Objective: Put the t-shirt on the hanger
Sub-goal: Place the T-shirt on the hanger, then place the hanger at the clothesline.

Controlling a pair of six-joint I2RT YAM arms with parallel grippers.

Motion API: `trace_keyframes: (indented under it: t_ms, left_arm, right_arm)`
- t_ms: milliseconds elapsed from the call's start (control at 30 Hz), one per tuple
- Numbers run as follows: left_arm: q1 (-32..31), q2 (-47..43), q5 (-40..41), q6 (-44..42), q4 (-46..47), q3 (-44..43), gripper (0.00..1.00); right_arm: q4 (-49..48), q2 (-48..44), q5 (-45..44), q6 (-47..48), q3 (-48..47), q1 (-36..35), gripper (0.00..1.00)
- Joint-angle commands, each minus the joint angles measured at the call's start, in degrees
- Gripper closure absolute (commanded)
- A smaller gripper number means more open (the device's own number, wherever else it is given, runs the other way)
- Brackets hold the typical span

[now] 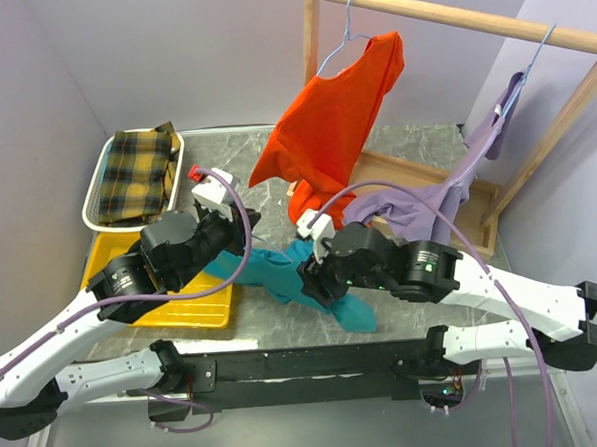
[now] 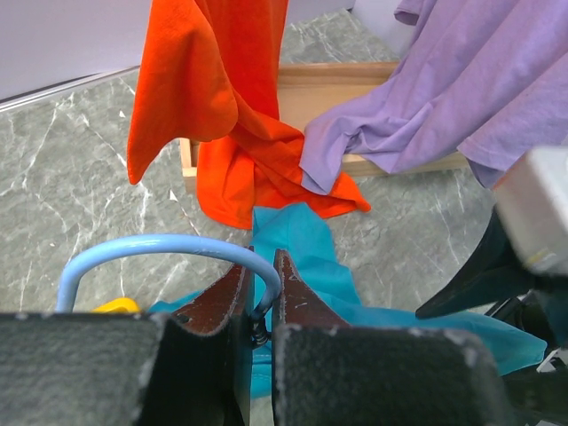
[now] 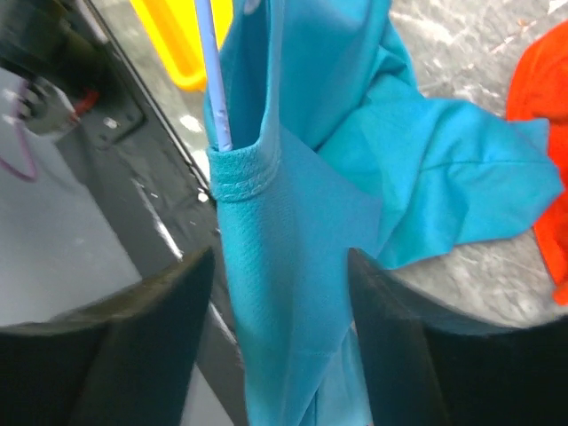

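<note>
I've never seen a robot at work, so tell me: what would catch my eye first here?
The bright orange-red t-shirt hanging from the wooden rail at the back stands out most, with a lilac shirt drooping to its right. In the middle, between the two arms, a teal t-shirt is bunched up. The left jaws are shut on a pale-blue wire hanger, and the right jaws stand open around the teal cloth.

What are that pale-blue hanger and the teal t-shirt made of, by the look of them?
The hanger: probably wire with a smooth, glossy pale-blue coating; thin, round, with highlights. The t-shirt: soft matte knit cloth, possibly cotton; it drapes in folds and shows a stitched hem.
</note>
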State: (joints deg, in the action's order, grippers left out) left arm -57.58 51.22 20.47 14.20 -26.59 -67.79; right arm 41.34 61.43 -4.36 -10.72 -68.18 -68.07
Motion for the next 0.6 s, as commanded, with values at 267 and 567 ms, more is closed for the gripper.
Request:
trace_keyframes:
  t_ms: [267,567]
  left_arm:
    - [-0.2,-0.7,-0.6,-0.1,2.1,-0.8,0.99]
    - [-0.2,-0.3,0.2,0.4,2.8,-0.1,0.92]
  right_arm:
    - [0.6,2.6,-1.7,1.2,1.5,-2.7,0.65]
    - [-1.2,0.0,-1.4,0.4,3.7,-2.8,1.0]
